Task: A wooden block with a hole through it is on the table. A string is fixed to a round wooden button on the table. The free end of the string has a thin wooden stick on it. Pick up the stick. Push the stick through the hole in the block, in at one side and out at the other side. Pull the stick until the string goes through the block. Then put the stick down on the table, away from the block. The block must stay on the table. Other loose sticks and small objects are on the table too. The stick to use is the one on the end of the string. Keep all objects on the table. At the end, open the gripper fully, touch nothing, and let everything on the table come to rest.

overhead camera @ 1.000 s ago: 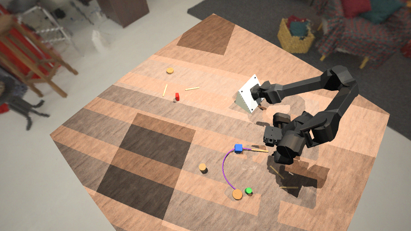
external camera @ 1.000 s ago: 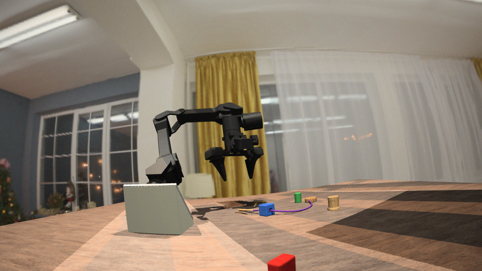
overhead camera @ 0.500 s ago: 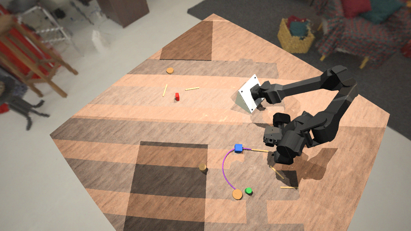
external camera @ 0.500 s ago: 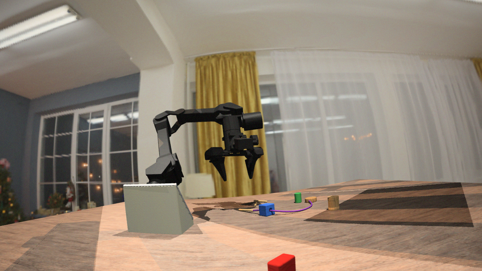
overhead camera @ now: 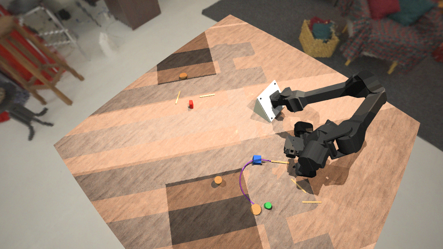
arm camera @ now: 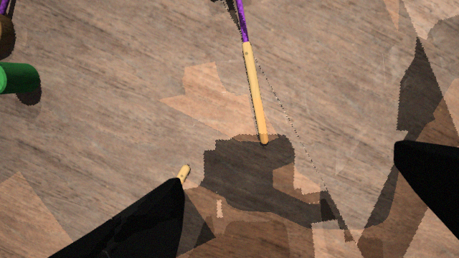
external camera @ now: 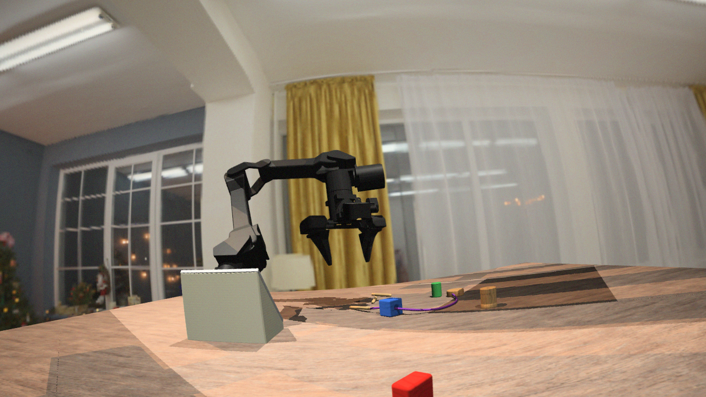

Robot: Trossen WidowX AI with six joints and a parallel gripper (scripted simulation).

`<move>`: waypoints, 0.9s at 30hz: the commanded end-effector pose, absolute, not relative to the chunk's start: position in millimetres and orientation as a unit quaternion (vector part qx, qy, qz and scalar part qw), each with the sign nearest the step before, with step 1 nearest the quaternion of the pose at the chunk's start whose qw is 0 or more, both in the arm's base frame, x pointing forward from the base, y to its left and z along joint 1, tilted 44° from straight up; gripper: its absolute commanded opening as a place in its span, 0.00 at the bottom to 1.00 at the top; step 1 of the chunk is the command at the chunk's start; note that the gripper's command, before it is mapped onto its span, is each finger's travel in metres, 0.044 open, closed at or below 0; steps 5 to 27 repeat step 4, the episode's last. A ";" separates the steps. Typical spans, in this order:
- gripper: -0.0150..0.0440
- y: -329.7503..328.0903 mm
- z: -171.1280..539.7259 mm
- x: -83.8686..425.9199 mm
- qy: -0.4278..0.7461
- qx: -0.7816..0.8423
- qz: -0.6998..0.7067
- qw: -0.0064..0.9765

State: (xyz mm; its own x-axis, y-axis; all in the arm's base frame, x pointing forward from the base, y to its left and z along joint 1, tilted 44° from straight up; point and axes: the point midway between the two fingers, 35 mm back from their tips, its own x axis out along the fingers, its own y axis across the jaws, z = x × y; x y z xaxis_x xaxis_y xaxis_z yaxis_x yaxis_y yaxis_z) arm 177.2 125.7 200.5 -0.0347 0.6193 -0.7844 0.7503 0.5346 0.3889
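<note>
Patchwork wood grain covered the tabletop (overhead camera: 139, 123) (external camera: 493, 355) (arm camera: 125, 118). Right of centre in the top view, my hand (external camera: 348, 261) (arm camera: 287, 170) hung wide open; purple string (overhead camera: 240, 179) (external camera: 429, 310) (arm camera: 242, 21) ran through the blue block (overhead camera: 256, 159) (external camera: 390, 307), stick (overhead camera: 280, 162) (external camera: 360, 307) (arm camera: 255, 93) laid down beyond. Probably only settling remained.

So the black gripper (external camera: 348, 261) is hanging above the table (external camera: 518, 355), 2 fingers wide apart with nothing between them. Purple string (external camera: 428, 310) runs out both sides of the blue block (external camera: 390, 307), stick (external camera: 360, 307) on 1 end, button (external camera: 455, 292) at the other.

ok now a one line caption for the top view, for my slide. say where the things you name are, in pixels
Purple string (overhead camera: 240, 179) runs through the blue block (overhead camera: 256, 159), its end stick (overhead camera: 280, 162) on the table, gripper open.
</note>
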 end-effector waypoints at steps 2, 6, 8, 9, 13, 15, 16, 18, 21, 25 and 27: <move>1.00 125.7 200.6 177.3 0.716 0.478 -0.065 0.504; 1.00 125.7 200.6 177.3 0.716 0.478 -0.065 0.504; 1.00 125.7 200.6 177.3 0.716 0.478 -0.065 0.504; 1.00 125.7 200.6 177.3 0.716 0.478 -0.065 0.504; 1.00 125.7 200.6 177.3 0.716 0.478 -0.065 0.504; 1.00 125.7 200.6 177.3 0.716 0.478 -0.065 0.504; 1.00 125.7 200.6 177.3 0.716 0.478 -0.065 0.504; 1.00 125.7 200.6 177.3 0.716 0.478 -0.065 0.504; 1.00 125.7 200.6 177.3 0.716 0.478 -0.065 0.504; 1.00 125.7 200.6 177.3 0.716 0.478 -0.065 0.504; 1.00 125.7 200.6 177.3 0.716 0.478 -0.065 0.504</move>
